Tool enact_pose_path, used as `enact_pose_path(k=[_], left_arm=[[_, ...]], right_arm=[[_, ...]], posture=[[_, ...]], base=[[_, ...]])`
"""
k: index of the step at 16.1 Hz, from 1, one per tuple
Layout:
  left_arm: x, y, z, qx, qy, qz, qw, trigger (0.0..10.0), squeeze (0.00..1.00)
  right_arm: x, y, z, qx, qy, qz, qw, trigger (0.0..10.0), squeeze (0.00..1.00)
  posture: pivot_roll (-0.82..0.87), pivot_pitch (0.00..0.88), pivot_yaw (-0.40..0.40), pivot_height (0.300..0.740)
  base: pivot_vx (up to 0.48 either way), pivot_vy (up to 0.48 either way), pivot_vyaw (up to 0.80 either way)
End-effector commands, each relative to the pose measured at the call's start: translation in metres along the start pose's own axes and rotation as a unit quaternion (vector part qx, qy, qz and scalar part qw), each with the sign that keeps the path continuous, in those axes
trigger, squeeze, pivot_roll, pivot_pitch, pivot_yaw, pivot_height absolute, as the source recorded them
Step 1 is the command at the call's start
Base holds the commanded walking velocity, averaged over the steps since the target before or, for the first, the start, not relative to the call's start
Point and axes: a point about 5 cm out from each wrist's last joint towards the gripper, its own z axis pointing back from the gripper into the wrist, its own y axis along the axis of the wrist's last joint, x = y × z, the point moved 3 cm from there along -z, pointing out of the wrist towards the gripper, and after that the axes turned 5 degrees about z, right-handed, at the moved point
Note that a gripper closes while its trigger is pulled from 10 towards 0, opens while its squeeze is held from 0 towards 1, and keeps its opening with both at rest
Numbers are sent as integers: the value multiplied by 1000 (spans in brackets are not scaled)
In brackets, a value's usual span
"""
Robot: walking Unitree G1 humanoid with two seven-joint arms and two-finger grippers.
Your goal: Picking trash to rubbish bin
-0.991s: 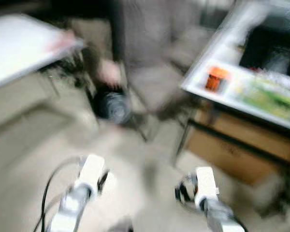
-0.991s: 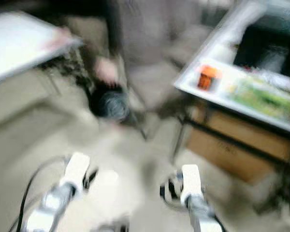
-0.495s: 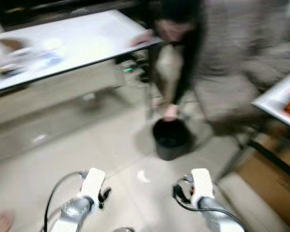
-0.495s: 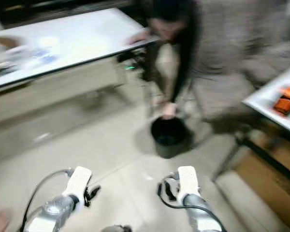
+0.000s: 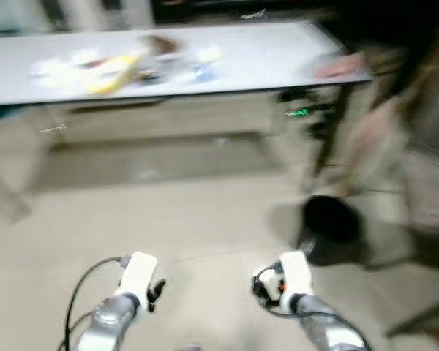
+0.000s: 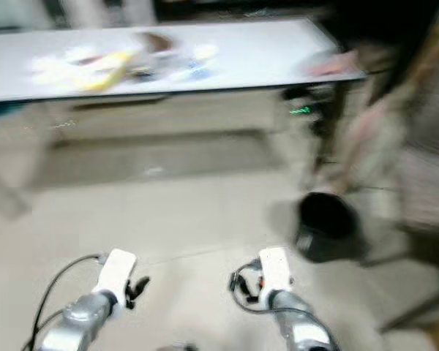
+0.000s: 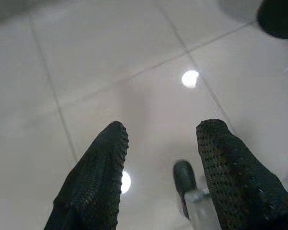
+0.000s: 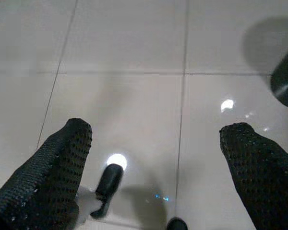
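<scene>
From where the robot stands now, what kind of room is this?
Probably a workroom or living space indoors, though the view is blurred. A long white table carries scattered items, the floor is pale glossy tile, and a black bin stands beside a person.

The view has swung left: the white table (image 5: 263, 58) now spans the top, black bin (image 5: 329, 223) at right.

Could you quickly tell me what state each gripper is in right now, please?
Left gripper: fingers open, holding nothing, above the floor tiles.
Right gripper: fingers wide open, holding nothing.
</scene>
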Motion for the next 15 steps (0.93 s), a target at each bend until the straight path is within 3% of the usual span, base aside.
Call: enact_pose_path(k=[1, 3, 6, 10, 11, 15], left_arm=[[-8, 6, 2, 13, 17, -8, 1000, 10000, 0], [-17, 26, 7, 74, 53, -3, 996, 10000, 0], [-15, 86, 27, 181, 45, -6, 982, 10000, 0], [-14, 111, 39, 220, 42, -17, 974, 10000, 0], [-10, 123, 47, 239, 39, -13, 970, 10000, 0], [-6, 130, 54, 247, 29, -24, 968, 10000, 0]], right_arm=[[-3, 7, -1, 8, 8, -1, 1000, 10000, 0], [-2, 22, 0, 33, 12, 8, 999, 10000, 0], [-6, 82, 17, 133, 25, 33, 990, 10000, 0], [2, 107, 34, 209, -25, 21, 977, 10000, 0], [0, 122, 47, 254, -30, 19, 966, 10000, 0], [-8, 140, 64, 313, -37, 32, 949, 10000, 0]], posture=[[-60, 41, 5, 740], [-56, 41, 1, 740], [-55, 42, 1, 740], [-53, 47, 3, 740], [-48, 48, 5, 740], [-50, 51, 6, 740]], base=[[0, 0, 800], [0, 0, 800], [0, 0, 800], [0, 0, 200], [270, 0, 0], [300, 0, 0]])
